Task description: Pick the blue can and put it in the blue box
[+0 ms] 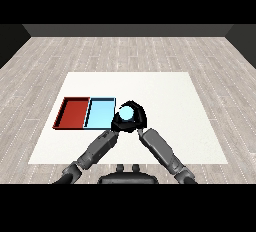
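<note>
— Two black hands are seen meeting near the middle of the white table (165, 96), just right of the trays. What is held between them?

— A pale blue, round-topped can (126, 111) is seen there, its light top facing up. It is enclosed by the right hand (139, 117), whose fingers are curled over its far side and right flank.

— And the left hand (118, 124)?

— It is pressed against the can's near left side. Its fingers seem to be curled round the can too, though the two dark hands merge and the outline is hard to separate.

— Where is the can placed relative to the trays?

— It is found just beside the right edge of the shallow light blue tray (100, 114), outside it. Whether it is lifted off the table cannot be told. The shallow red tray (72, 112) is set touching the blue one on its left.

— How are the arms laid?

— Both grey forearms are angled inward from the lower corners, converging at the can.
</note>
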{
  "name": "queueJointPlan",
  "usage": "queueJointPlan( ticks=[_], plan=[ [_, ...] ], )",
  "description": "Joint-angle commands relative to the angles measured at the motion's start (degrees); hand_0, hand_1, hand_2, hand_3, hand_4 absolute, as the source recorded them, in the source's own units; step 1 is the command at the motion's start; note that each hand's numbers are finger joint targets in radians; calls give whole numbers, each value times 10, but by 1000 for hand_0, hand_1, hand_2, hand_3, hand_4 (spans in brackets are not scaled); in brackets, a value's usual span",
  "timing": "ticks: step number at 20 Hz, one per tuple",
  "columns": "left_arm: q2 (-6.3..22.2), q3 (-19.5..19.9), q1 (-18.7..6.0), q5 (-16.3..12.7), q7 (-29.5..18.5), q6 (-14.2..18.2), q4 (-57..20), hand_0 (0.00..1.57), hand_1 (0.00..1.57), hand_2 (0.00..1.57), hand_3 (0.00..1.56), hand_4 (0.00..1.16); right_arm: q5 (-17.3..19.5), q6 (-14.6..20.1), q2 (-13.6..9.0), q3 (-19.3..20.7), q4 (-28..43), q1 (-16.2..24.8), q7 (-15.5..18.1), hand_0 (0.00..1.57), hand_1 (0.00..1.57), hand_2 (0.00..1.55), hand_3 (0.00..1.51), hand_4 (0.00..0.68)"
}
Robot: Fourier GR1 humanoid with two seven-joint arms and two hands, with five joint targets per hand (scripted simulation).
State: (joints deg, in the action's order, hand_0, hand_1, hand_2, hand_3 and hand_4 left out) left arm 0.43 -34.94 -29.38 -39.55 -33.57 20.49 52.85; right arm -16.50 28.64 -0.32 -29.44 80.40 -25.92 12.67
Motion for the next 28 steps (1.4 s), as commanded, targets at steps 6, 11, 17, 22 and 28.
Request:
queueJointPlan(
  ticks=[6, 11, 17, 22, 28],
  plan=[
    [-4, -3, -8, -4, -38, 23, 2, 1571, 1571, 1571, 1535, 1122, 52, -55, -3, 13, 14, 10, -53, 0, 0, 0, 0, 0],
    [-4, -32, -4, -19, -51, 51, 9, 1571, 1571, 1571, 1523, 1134, 62, -69, 3, 22, 17, 45, -31, 0, 0, 0, 0, 0],
    [-4, 31, -19, 15, -33, 17, -35, 1571, 1571, 1571, 1526, 1142, 47, -96, 2, 73, 53, 67, -11, 0, 0, 0, 0, 0],
    [39, 52, -17, 30, -20, 23, -21, 1571, 1571, 1571, 1533, 1152, 4, -130, -46, 123, 155, 118, -13, 0, 0, 0, 0, 0],
    [74, 63, -42, 69, 18, 68, -13, 1571, 1571, 1571, 1520, 1149, -55, -142, -33, 198, 150, 173, 37, 0, 0, 0, 0, 0]
  ],
)
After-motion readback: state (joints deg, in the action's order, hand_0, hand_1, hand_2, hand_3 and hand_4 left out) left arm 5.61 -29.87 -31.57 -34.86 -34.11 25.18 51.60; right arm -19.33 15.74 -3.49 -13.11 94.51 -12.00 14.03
